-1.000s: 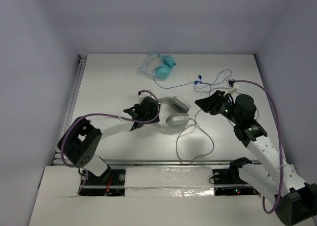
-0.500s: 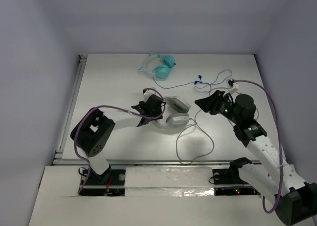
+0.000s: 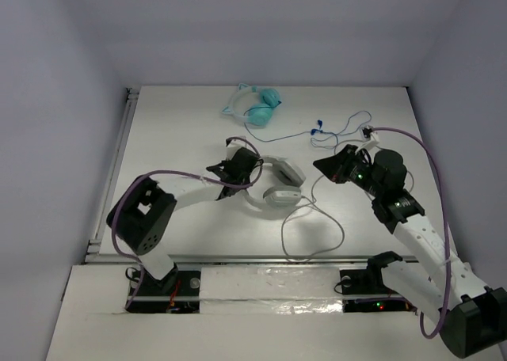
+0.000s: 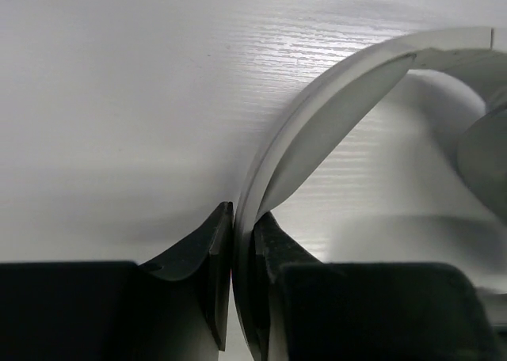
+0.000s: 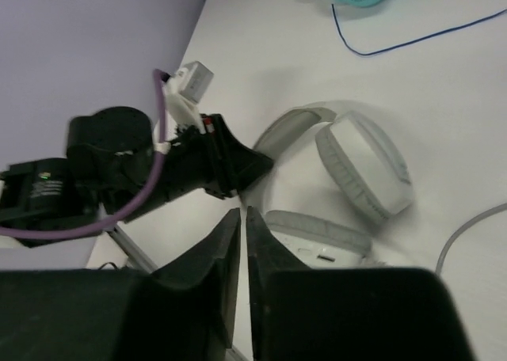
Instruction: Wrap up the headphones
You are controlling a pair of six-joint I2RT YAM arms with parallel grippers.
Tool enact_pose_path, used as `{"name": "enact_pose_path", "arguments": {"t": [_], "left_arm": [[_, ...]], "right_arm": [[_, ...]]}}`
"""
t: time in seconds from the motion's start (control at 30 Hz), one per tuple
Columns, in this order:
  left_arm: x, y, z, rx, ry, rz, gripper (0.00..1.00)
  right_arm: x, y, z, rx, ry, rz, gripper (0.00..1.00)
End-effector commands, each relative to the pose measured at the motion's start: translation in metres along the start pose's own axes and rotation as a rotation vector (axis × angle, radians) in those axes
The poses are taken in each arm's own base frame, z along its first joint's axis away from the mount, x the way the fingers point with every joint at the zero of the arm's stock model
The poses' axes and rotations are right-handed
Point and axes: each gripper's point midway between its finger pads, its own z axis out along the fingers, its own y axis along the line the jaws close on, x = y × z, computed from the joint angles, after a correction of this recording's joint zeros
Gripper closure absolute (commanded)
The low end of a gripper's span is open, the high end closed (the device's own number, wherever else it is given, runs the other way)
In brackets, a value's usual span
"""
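Note:
The white headphones [image 3: 279, 183] lie at the table's middle, grey ear cups side by side. Their pale cable [image 3: 283, 238] loops toward the near edge. My left gripper [image 3: 242, 171] is shut on the wide headband [image 4: 317, 123], which runs between the jaws [image 4: 243, 218] in the left wrist view. My right gripper [image 3: 323, 165] hangs just right of the ear cups, shut with nothing between its fingers. In the right wrist view its tips [image 5: 242, 217] point at the headphones [image 5: 368, 167] and the left gripper [image 5: 230, 163]; a stretch of cable [image 5: 467, 230] shows at the right.
Teal cat-ear headphones [image 3: 257, 108] lie at the back of the table. Blue-wired earbuds [image 3: 337, 130] trail across the back right, close behind my right gripper. Pale walls enclose the table on three sides, with a rail [image 3: 119, 163] along the left edge.
My left gripper has swung in onto the headband and shut on it. My right gripper has shut where it was. The headphones have shifted slightly.

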Motion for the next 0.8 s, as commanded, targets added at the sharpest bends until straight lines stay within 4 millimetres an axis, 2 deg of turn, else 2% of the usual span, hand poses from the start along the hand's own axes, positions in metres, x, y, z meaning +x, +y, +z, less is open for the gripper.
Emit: {"name": "enact_pose_path", "arguments": {"t": [0.0,0.03,0.07,0.13,0.2,0.27,0.3,0.33,0.4,0.43,0.5,0.53,0.6,0.63,0.73,0.77], "left_arm": [[-0.066,-0.005,-0.052,0.049,-0.120,0.003,1.00],[-0.086,-0.006,-0.071,0.063,-0.165,-0.002,1.00],[-0.100,0.000,-0.080,0.044,-0.195,0.000,1.00],[-0.134,0.006,-0.111,0.040,-0.260,0.007,1.00],[-0.163,0.016,-0.133,0.027,-0.313,-0.012,1.00],[-0.185,0.023,-0.153,0.038,-0.366,-0.017,1.00],[-0.203,0.030,-0.164,0.028,-0.407,-0.032,1.00],[-0.215,0.038,-0.174,0.006,-0.440,-0.029,1.00],[-0.239,0.042,-0.194,0.015,-0.493,-0.045,1.00],[-0.249,0.048,-0.202,0.013,-0.518,-0.056,1.00],[-0.265,0.047,-0.219,0.052,-0.546,-0.051,1.00],[-0.272,0.051,-0.223,0.062,-0.550,-0.059,1.00],[-0.281,0.043,-0.236,0.120,-0.564,-0.047,1.00],[-0.284,0.045,-0.236,0.122,-0.562,-0.050,1.00],[-0.291,0.041,-0.240,0.170,-0.546,-0.043,1.00],[-0.291,0.034,-0.242,0.210,-0.535,-0.031,1.00]], "right_arm": [[-0.009,0.012,0.005,-0.061,-0.030,-0.039,0.92],[-0.011,0.016,0.006,-0.081,-0.036,-0.043,0.97],[-0.011,0.017,0.009,-0.094,-0.030,-0.040,0.99],[-0.010,0.030,0.012,-0.161,-0.019,-0.039,1.00],[-0.008,0.039,0.015,-0.211,0.001,-0.035,1.00],[-0.014,0.051,0.018,-0.253,-0.008,-0.047,0.97],[-0.020,0.055,0.022,-0.260,-0.016,-0.052,0.94],[-0.022,0.061,0.023,-0.277,-0.016,-0.063,0.83],[-0.035,0.069,0.026,-0.295,-0.041,-0.098,0.66],[-0.037,0.067,0.031,-0.290,-0.045,-0.103,0.47],[-0.041,0.067,0.036,-0.285,-0.050,-0.131,0.34],[-0.042,0.063,0.043,-0.276,-0.047,-0.133,0.24],[-0.037,0.061,0.050,-0.280,-0.026,-0.153,0.19],[-0.033,0.064,0.054,-0.295,-0.009,-0.163,0.18],[-0.004,0.060,0.070,-0.280,0.077,-0.209,0.18],[0.003,0.057,0.075,-0.265,0.092,-0.216,0.18]]}}
